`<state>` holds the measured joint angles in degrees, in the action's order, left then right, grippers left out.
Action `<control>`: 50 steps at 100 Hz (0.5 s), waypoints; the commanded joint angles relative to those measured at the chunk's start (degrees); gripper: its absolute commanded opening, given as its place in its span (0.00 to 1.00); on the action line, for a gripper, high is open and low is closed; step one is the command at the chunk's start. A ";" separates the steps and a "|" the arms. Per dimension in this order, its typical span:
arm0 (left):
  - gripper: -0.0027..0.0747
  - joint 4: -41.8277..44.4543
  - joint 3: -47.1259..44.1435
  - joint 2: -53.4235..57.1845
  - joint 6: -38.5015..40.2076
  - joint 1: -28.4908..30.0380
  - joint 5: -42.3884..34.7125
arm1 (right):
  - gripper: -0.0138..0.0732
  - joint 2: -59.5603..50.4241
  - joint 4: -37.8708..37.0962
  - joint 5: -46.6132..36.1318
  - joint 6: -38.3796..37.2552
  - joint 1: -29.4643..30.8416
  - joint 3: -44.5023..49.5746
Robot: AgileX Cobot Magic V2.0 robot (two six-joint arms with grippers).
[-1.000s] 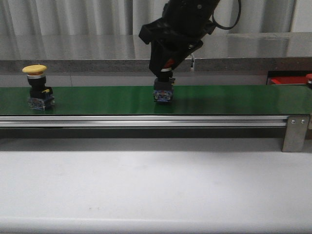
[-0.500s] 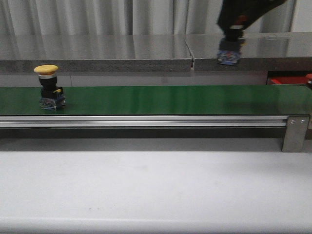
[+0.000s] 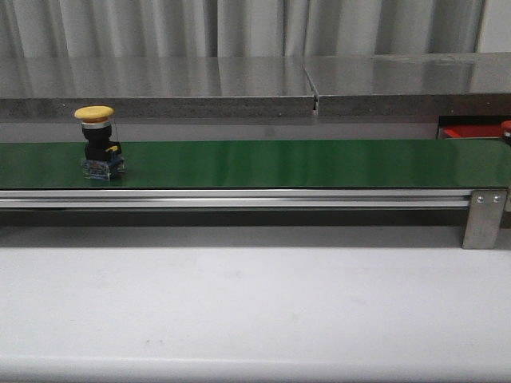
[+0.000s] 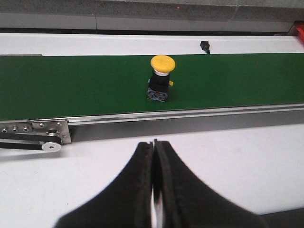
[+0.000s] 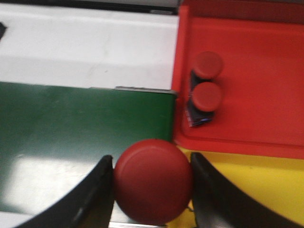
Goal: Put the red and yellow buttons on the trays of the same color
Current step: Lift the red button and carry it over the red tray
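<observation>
A yellow button [image 3: 96, 142] with a black body stands upright on the green belt [image 3: 279, 163], toward its left end. In the left wrist view the same yellow button [image 4: 161, 78] is well beyond my left gripper [image 4: 154, 142], which is shut and empty over the white table. My right gripper [image 5: 151, 159] is shut on a red button [image 5: 153, 181], over the belt's end beside the trays. The red tray [image 5: 266, 85] holds two more red buttons [image 5: 207, 64] [image 5: 206, 96]. A yellow tray [image 5: 256, 185] lies next to it. Neither arm shows in the front view.
The belt's metal rail and end bracket [image 3: 485, 215] run along its near side. A sliver of the red tray [image 3: 467, 132] shows past the belt's right end. A grey steel counter [image 3: 239, 80] stands behind the belt, and the white table [image 3: 255, 311] lies in front.
My right arm lifted the red button off the belt's middle and carried it right, out of the front view. The yellow button rode the belt a little to the right.
</observation>
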<state>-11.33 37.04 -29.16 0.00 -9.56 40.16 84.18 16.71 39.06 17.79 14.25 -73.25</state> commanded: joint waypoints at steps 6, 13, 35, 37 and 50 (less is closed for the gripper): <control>0.01 -0.89 1.52 -0.26 0.34 -0.43 -3.75 | 0.20 0.06 0.59 -4.67 -2.85 5.30 -1.52; 0.01 -0.89 1.52 -0.26 0.34 -0.43 -3.75 | 0.20 1.71 0.59 -4.69 -4.92 7.55 -1.52; 0.01 -0.89 1.52 -0.26 0.34 -0.43 -3.75 | 0.20 8.43 0.59 -5.71 -5.47 9.43 -5.36; 0.01 -0.89 1.52 -0.26 0.34 -0.43 -3.75 | 0.20 9.16 0.59 -5.72 -5.47 9.43 -5.84; 0.01 -0.89 1.43 -0.36 0.34 -0.43 -3.75 | 0.20 13.62 0.67 -6.03 -6.08 9.43 -10.70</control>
<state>-11.33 36.95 -29.16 0.00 -9.56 40.16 98.11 16.75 36.62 12.29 23.35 -79.39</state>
